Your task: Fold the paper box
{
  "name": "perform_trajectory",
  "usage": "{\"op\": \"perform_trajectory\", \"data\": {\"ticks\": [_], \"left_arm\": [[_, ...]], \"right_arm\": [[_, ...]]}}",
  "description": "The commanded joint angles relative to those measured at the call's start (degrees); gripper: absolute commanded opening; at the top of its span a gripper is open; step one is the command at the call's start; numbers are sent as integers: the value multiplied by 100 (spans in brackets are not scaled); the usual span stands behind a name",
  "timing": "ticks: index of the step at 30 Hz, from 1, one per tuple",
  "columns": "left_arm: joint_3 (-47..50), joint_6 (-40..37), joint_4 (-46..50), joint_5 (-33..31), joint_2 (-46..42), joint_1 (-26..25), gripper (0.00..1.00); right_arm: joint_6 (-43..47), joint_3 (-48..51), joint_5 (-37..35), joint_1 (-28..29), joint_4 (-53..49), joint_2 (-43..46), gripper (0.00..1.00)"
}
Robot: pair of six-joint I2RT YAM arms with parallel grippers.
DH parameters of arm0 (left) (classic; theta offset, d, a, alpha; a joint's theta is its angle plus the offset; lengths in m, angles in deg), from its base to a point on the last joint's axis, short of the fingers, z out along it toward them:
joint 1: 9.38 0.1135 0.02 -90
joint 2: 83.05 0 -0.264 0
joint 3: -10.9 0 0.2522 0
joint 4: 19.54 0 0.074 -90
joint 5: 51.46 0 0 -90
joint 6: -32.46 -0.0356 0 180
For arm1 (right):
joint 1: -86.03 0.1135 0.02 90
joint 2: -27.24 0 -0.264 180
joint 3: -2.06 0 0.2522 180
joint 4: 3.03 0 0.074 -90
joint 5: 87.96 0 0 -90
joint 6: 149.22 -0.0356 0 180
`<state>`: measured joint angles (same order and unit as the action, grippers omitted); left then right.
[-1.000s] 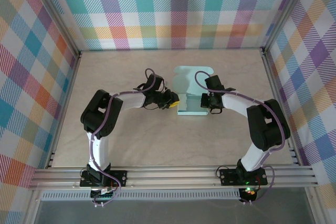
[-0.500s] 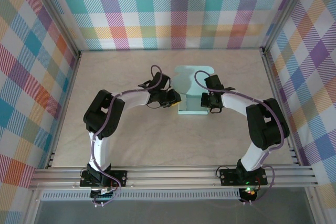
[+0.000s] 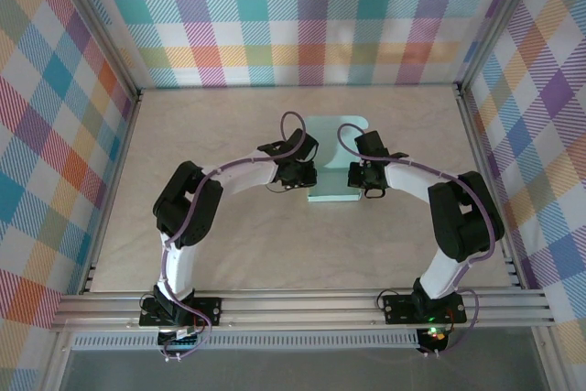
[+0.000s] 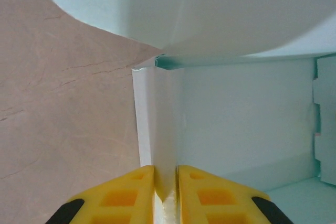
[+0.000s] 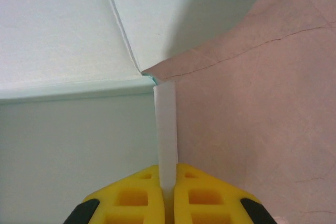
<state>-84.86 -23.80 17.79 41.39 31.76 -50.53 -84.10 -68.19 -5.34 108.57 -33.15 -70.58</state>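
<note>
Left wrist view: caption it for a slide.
Left claw pinching an upright side wall of the mint paper box on the table.

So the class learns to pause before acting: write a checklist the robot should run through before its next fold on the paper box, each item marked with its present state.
1. Left claw shut on the paper box's left wall: ok.
2. Right claw shut on the right wall: ok.
3. Both walls raised off the table: ok.
4. Rounded far flap folded over the box: not ok, open.
5. No tear at either grip: cannot tell.
</note>
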Motion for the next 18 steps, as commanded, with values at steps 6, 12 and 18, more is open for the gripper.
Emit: {"op": "perform_trajectory", "data": {"ticks": [6, 12, 18], "left_arm": [[-178, -89, 622, -31, 363, -233, 19], [-320, -98, 709, -65, 485, -300, 19], [-402, -130, 844, -209, 507, -327, 13]], "right_arm": [[-271, -90, 351, 59, 151, -70, 0], [-280, -86, 351, 57, 174, -70, 0], [-285, -82, 341, 65, 167, -60, 0]]}}
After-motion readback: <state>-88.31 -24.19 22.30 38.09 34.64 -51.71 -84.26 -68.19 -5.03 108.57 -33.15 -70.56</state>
